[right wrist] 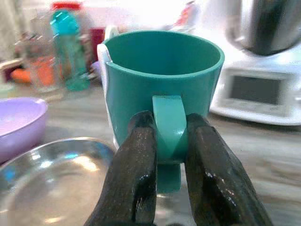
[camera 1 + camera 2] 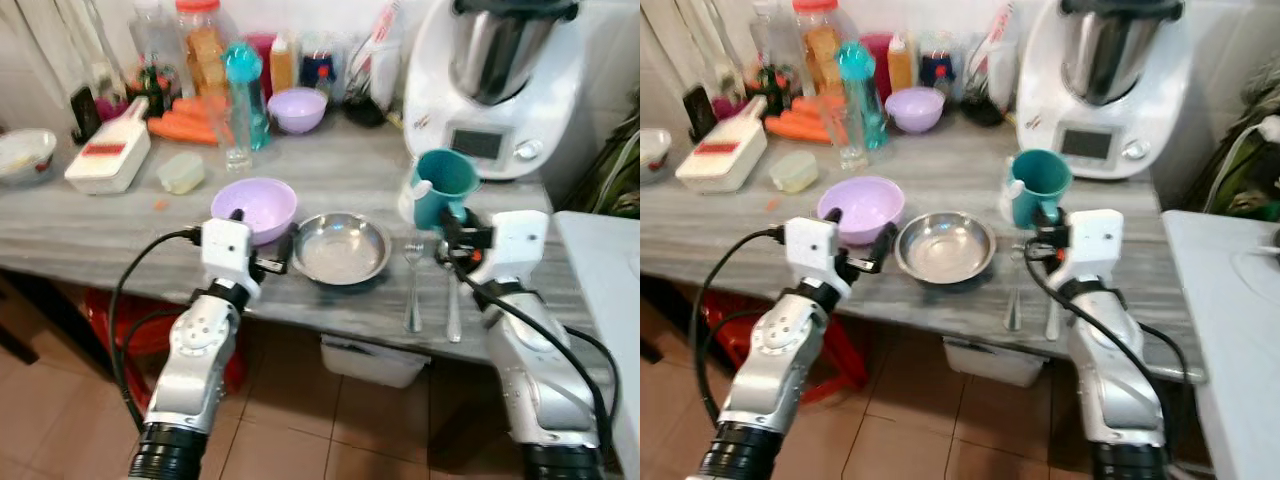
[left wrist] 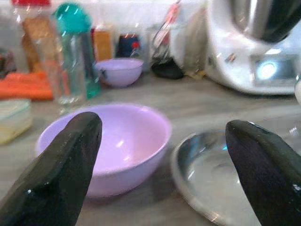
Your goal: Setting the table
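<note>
The teal mug (image 2: 445,185) is right of centre in the head views, at the far side of the place setting and in front of the white kitchen machine (image 2: 495,80). The right end effector (image 1: 167,141) has its two black fingers closed on the mug's handle, one finger on each side of it. The mug is raised above the desk.

Just below the mug in the frame, a fork (image 2: 414,285) and a spoon (image 2: 451,295) lie side by side near the desk's front edge. To their left stands the steel bowl (image 2: 340,248), and left of that the lilac bowl (image 2: 254,208), the two close together.

The left end effector (image 3: 164,160) hovers at the desk's front edge with its fingers spread wide and empty, aimed between the two bowls.

In the upper left of the frame stand bottles (image 2: 243,95), carrots (image 2: 185,120), a second lilac bowl (image 2: 297,108) and a white grater box (image 2: 108,155).

The setting looks well advanced: bowl and cutlery are laid, and the mug is still held above the desk. Setting down the mug, and perhaps shifting the nearer lilac bowl, seem to be what remains.
</note>
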Robot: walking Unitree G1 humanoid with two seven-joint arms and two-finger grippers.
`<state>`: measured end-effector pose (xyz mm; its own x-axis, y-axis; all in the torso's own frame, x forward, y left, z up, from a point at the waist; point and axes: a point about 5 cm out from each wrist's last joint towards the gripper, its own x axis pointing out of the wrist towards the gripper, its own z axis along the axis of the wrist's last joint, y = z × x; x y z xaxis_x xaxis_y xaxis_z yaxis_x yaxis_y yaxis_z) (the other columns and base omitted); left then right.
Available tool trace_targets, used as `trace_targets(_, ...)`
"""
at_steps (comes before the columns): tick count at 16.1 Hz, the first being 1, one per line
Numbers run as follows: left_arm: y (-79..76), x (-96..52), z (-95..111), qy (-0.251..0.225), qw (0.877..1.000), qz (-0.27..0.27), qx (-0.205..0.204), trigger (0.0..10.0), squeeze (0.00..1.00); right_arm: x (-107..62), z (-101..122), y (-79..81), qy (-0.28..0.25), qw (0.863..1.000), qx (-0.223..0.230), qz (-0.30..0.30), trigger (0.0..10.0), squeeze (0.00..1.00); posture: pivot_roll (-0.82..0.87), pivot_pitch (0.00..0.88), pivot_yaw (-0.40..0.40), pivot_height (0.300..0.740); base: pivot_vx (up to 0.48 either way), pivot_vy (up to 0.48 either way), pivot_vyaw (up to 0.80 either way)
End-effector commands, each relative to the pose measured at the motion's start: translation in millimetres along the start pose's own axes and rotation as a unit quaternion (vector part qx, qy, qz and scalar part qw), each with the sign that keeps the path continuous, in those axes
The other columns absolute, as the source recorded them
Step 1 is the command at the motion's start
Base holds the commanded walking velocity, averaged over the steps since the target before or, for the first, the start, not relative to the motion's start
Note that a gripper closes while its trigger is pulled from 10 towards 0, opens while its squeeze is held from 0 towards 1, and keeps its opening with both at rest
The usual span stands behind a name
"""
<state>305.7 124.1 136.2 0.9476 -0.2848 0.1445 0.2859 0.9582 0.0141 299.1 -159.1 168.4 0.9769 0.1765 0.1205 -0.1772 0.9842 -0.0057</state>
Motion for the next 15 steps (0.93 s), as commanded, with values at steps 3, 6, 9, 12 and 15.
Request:
trace_targets(3,-4.6,-14.9,-0.8,0.0,1.0,-0.025,0.015,10.0,0.0,0.6,9.8,-4.0,-0.019,1.0,-0.019,0.002,10.0,0.0,-0.08,0.068,0.031,0.74,0.0,0.0,0.0)
trace_targets(6,-3.2,-31.6,-8.5,0.017,0.998,-0.049,0.034,10.0,0.0,2.7,12.0,-9.0,-0.022,0.999,-0.048,0.012,10.0,0.0,-0.07,0.073,0.026,0.74,0.0,0.0,0.0)
trace_targets(9,-2.1,-47.6,-15.9,0.034,0.995,-0.075,0.046,10.0,0.0,11.1,12.4,-18.5,-0.024,0.996,-0.079,0.016,10.0,0.0,-0.06,0.086,0.019,0.74,0.0,0.0,0.0)
trace_targets(12,-9.4,-51.9,-13.0,0.03,0.993,-0.103,0.041,10.0,0.0,23.4,10.1,-25.5,-0.02,0.997,-0.08,0.009,10.0,0.0,-0.05,0.103,0.018,0.74,0.0,0.0,0.0)
trace_targets(15,-16.4,-54.8,-9.5,0.029,0.991,-0.124,0.046,10.0,0.0,37.4,10.6,-27.7,-0.021,0.995,-0.093,0.015,10.0,0.0,-0.04,0.122,0.019,0.74,0.0,0.0,0.0)
